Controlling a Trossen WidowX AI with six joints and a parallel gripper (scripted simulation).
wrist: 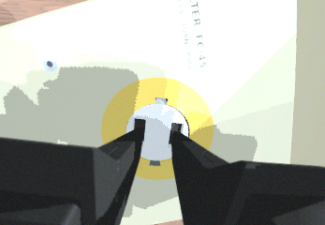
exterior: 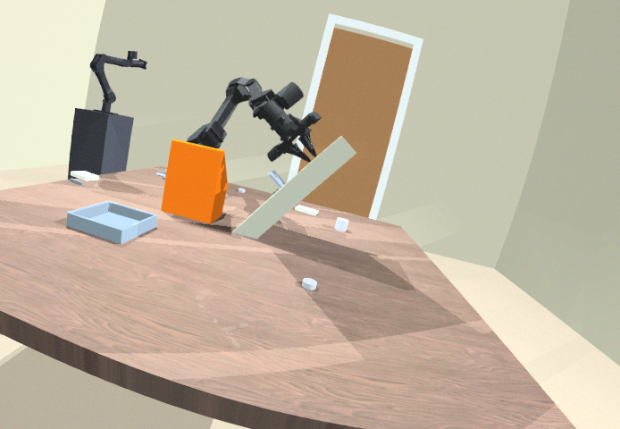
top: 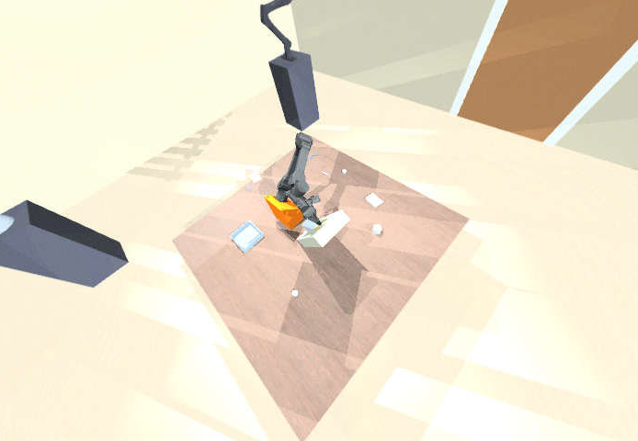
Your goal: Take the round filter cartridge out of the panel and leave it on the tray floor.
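Observation:
The pale service panel (top: 334, 229) (exterior: 296, 188) (wrist: 249, 61) leans at a slant. In the wrist view, the round white filter cartridge (wrist: 158, 146) sits inside a yellow ring (wrist: 111, 128) on its face. Small notches show above and below the cartridge. My gripper (top: 320, 223) (exterior: 312, 158) (wrist: 157, 135) is partly open, one fingertip at each of the two dark slots, with nothing between the fingers. How deep the tips reach is hidden. The blue-grey tray (top: 237, 244) (exterior: 93, 230) stands apart on the table, with nothing seen in it.
An orange block (top: 286, 215) (exterior: 192, 181) stands beside the arm's base, between tray and panel. A white cylinder (top: 377, 229) (exterior: 341, 224) and a flat white slab (top: 374, 199) (exterior: 306, 209) lie beyond the panel. A white disc (top: 294, 293) (exterior: 309, 284) lies on the opposite side.

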